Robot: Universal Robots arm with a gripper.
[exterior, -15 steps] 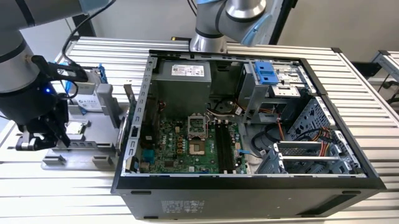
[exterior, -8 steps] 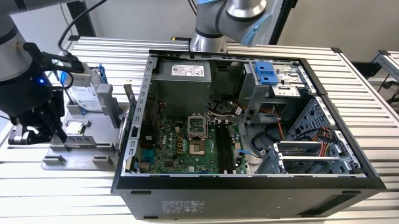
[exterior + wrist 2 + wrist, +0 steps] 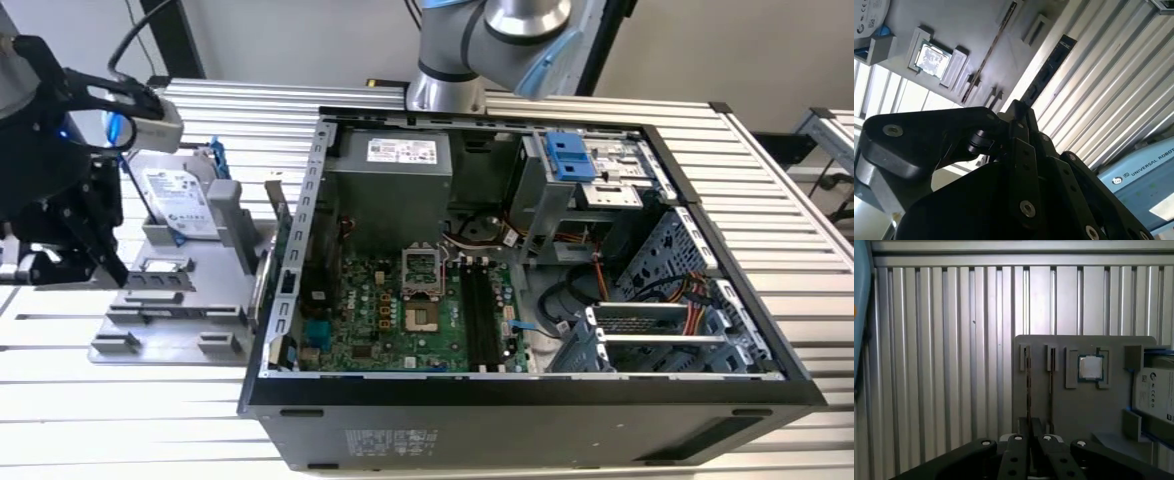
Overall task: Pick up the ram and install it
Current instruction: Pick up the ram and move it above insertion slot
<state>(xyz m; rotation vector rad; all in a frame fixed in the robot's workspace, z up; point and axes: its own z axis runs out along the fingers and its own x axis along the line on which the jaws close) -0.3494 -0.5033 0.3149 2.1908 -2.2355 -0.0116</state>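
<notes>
Your gripper (image 3: 1030,431) hangs above the grey holder (image 3: 160,345) on the slatted table (image 3: 944,365), at the exterior view's left of the open computer case (image 3: 534,425). Its fingers look drawn close together and hold the ram. In the second wrist view, the ram (image 3: 1050,67), a dark strip with black chips and a pale label, is held in the fingertips, raised above the holder. It is seen against the bare slats, gripped between the fingers. A thinner board (image 3: 991,52) stands edge-on in a slot of the holder, and a processor chip (image 3: 931,57) sits in its pocket further along. A hard drive (image 3: 174,195) in a blue frame stands upright on the same holder. The ram is already lifted, and the circuit board (image 3: 400,310) inside the case lies exposed.
</notes>
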